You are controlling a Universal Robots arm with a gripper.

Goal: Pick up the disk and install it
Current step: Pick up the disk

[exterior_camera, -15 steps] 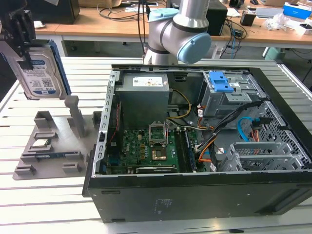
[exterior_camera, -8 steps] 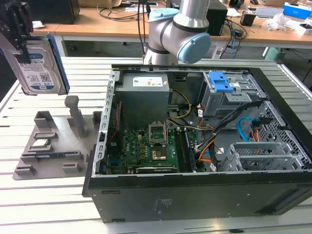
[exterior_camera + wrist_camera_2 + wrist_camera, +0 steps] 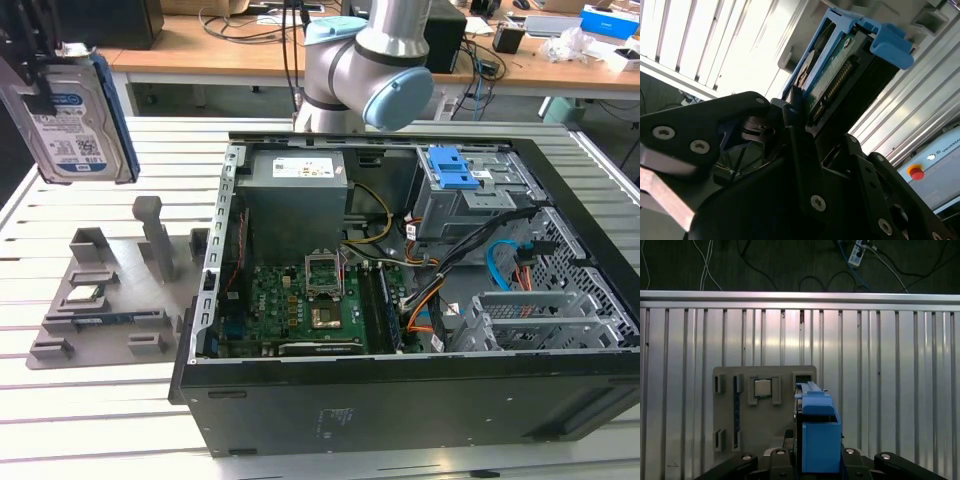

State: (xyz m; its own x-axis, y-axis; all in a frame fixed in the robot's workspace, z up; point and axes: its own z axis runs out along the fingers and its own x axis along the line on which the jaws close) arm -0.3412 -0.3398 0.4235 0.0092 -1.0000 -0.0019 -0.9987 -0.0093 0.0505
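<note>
Blue-framed silver disk [image 3: 75, 118] clamped between the jaws, hanging upright above grey fixture [image 3: 112, 295]

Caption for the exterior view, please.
Gripper holds the disk high above the grey fixture, beside the open computer case.

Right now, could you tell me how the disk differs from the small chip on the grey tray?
The disk is held on edge in the air by the claw; the chip lies flat in the grey tray. The disk is far larger and oblong; the chip is small and square. The disk has a blue frame; the chip has none. Both are silvery.
</note>
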